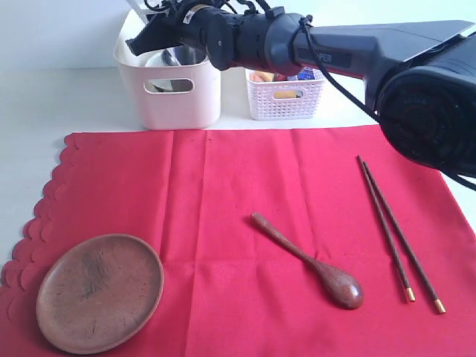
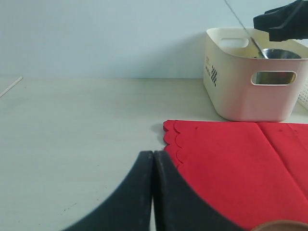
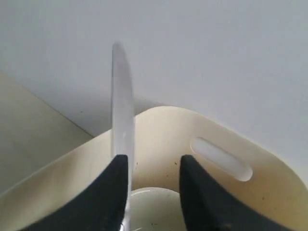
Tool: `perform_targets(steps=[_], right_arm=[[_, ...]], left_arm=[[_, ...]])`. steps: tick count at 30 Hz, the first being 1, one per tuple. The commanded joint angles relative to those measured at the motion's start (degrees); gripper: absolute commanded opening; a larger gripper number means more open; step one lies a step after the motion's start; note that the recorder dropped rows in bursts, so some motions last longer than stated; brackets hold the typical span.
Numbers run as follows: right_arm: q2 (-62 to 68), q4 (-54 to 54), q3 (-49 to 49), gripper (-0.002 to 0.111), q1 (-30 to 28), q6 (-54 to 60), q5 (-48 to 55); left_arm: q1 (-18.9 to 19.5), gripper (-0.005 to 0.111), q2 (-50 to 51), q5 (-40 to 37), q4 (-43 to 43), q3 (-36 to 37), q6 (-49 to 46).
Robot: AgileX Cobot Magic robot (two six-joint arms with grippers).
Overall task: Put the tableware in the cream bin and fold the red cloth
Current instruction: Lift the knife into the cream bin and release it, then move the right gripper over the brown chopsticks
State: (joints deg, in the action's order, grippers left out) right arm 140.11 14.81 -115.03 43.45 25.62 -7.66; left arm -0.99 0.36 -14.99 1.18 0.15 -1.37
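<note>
Only the pale letters "PPER" can be read, on a dark label on the right arm [image 1: 349, 52]; the word's start is hidden.

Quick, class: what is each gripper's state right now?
Left gripper: jaws closed, holding nothing.
Right gripper: jaws open over the cream bin, butter knife against one jaw, unclamped.

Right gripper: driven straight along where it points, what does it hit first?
Likely the cream bin's far inner wall, framed between the right gripper's open jaws. The white bowl lies just under that line, the metal butter knife beside one jaw; depth is unclear.
</note>
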Motion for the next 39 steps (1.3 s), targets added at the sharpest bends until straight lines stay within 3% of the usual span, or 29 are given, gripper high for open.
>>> perform_targets(steps=[1, 8, 17, 20, 28, 33, 39], right_arm=[[-0.05, 0.19, -0.47, 0.053, -0.41, -0.18, 0.08], [-1.98, 4.76, -0.47, 0.062, -0.41, -0.33, 2.78], [-10.94, 3.89, -0.47, 0.061, -0.41, 1.55, 20.98], [-14.26, 1.23, -0.47, 0.051, -0.41, 2.99, 29.07], [-21.04, -1.77, 0.26, 0.002, -0.41, 5.37, 47.45], [-26.49, -3.49, 6.08, 0.000, -0.41, 6.27, 50.09], [-36.01, -3.78, 18.47, 0.000, -0.41, 6.27, 46.24]], left_arm=[[-0.28, 0.003, -0.36, 0.34, -0.05, -0.15, 0.11], [-0.28, 0.003, -0.36, 0.34, -0.05, -0.15, 0.11], [-0.28, 0.003, -0.36, 0.34, -0.05, -0.15, 0.11], [-0.28, 0.003, -0.36, 0.34, -0.05, -0.15, 0.11], [-0.28, 0.003, -0.36, 0.34, -0.05, -0.15, 0.11], [-0.28, 0.003, -0.36, 0.34, -0.05, -0.15, 0.11], [-0.28, 0.003, -0.36, 0.34, -0.05, -0.15, 0.11]])
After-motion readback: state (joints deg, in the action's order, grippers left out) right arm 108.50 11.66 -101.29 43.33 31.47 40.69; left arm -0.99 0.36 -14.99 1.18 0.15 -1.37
